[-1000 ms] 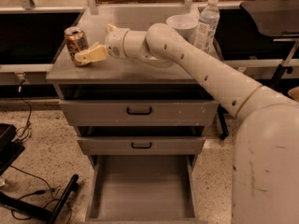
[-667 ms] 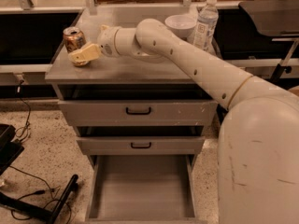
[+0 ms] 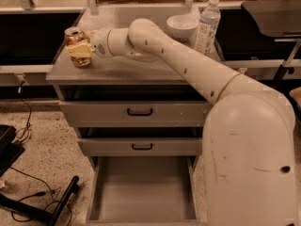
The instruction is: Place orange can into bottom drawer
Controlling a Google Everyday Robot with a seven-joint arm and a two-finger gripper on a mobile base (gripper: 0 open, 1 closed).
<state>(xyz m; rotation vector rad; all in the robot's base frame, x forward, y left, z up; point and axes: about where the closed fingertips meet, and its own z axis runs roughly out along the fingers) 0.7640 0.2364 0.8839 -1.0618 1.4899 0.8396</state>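
Orange can [image 3: 74, 33] is sitting right against my gripper [image 3: 78, 51] on the cabinet top [image 3: 141, 68].
I am reaching around it, though I cannot tell whether I am clamping it; the bottom drawer [image 3: 141, 192] is lying open far below.

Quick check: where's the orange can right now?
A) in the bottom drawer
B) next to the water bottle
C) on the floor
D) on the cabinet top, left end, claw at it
D: the orange can stands at the left end of the cabinet top with the claw right at it, and the open bottom drawer holds no can.
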